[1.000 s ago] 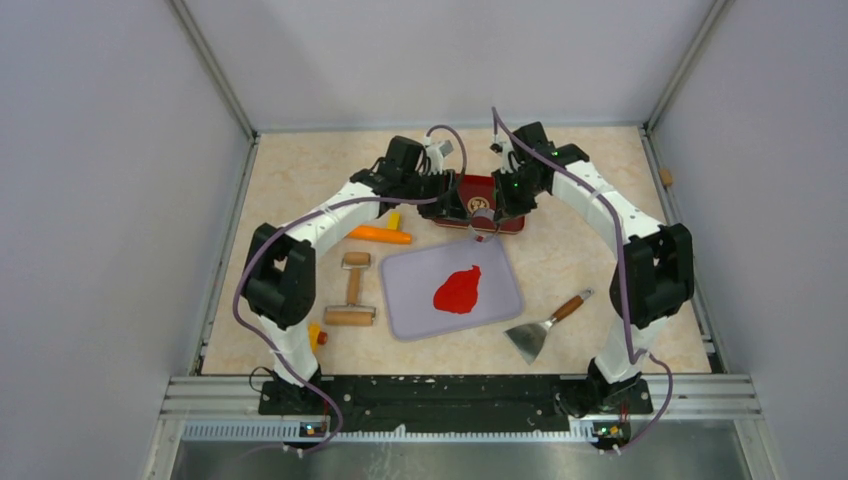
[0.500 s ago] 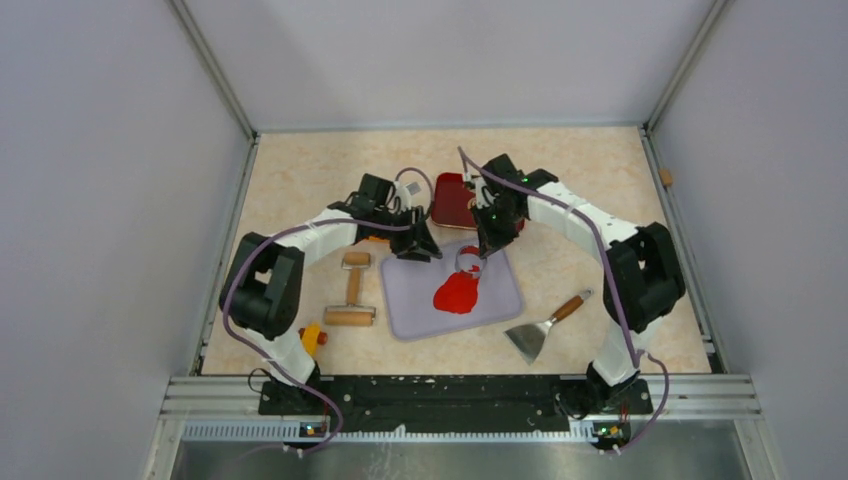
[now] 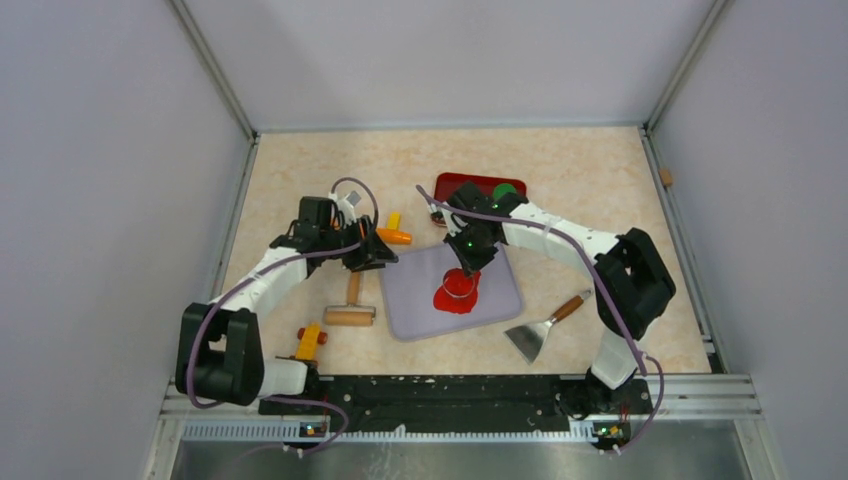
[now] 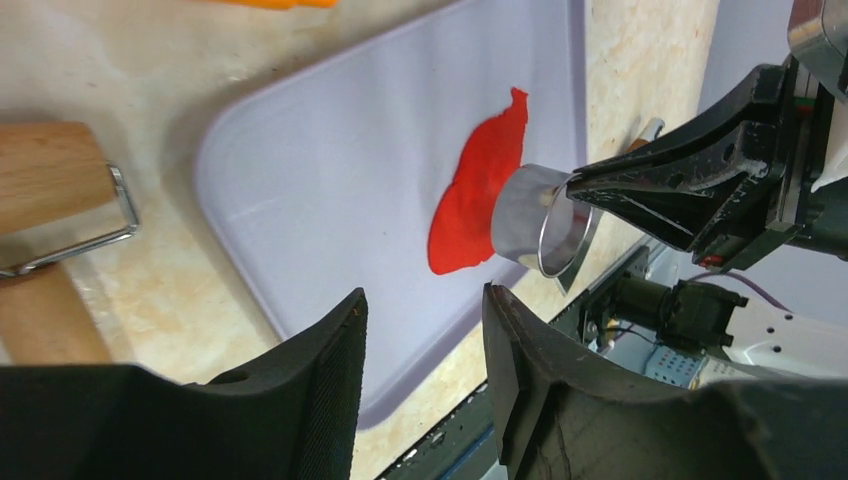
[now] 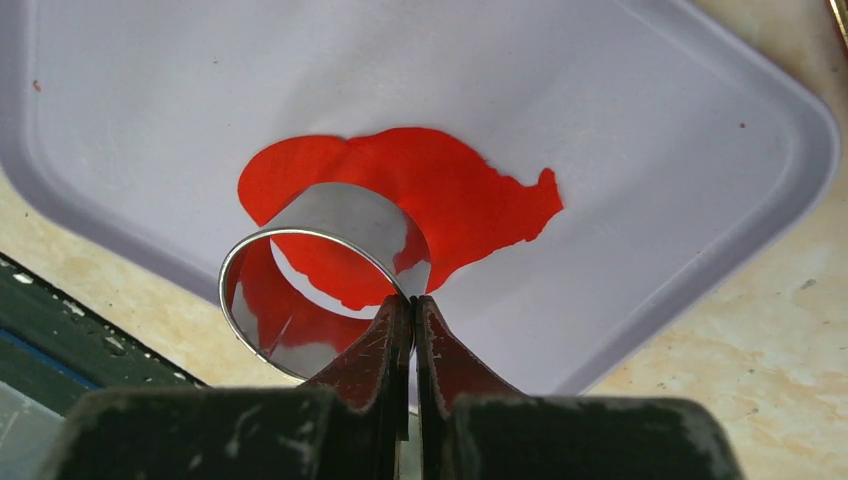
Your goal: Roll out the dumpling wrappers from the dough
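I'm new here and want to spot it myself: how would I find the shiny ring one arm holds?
Find the lilac board in the middle of the table, with a flat red dough patch on it. Over that dough the right gripper pinches a short metal ring by its wall: the only shiny, hollow thing there.

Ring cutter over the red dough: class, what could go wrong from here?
1. The right claw pinches the ring cutter at one spot on its thin wall, so pressing down may tilt it or let it slip.
2. The dough is a ragged patch and the cutter is near its edge, so the disc may come out incomplete.
3. The left claw is open and off the lilac board, so the board might slide.
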